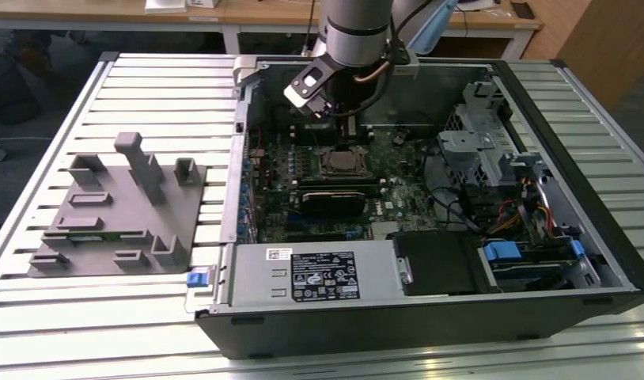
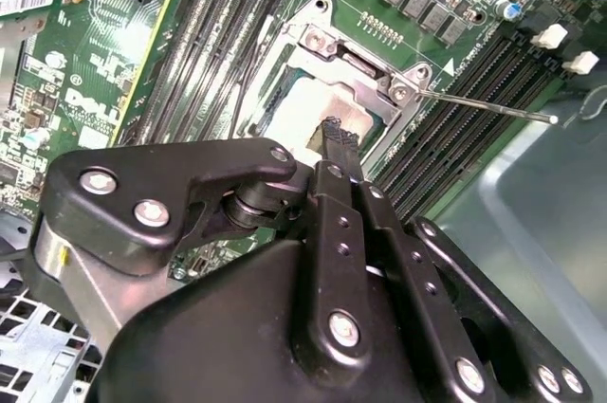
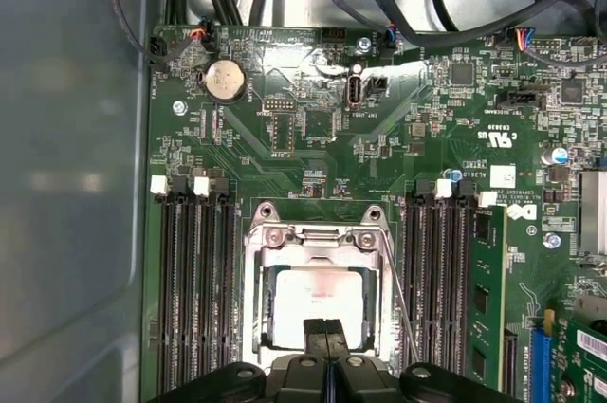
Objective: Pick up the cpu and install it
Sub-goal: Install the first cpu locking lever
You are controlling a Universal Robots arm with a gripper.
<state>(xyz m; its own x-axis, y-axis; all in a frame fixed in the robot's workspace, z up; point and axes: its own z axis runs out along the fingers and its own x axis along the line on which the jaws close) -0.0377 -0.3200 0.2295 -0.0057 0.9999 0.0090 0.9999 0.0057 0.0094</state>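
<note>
Slatted metal table, pale wooden desks behind, dark floor alongside

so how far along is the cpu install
The cpu already lies flat inside the socket frame. The gripper sits right over it, fingers shut together, nothing between them. The thin lever juts out beside the socket; whether it is latched cannot be told, so locking may be left.

Bright, even room light. Computer case interior shadowed in exterior view. Glare washes out cpu lid and a motherboard patch, first wrist view.
</note>
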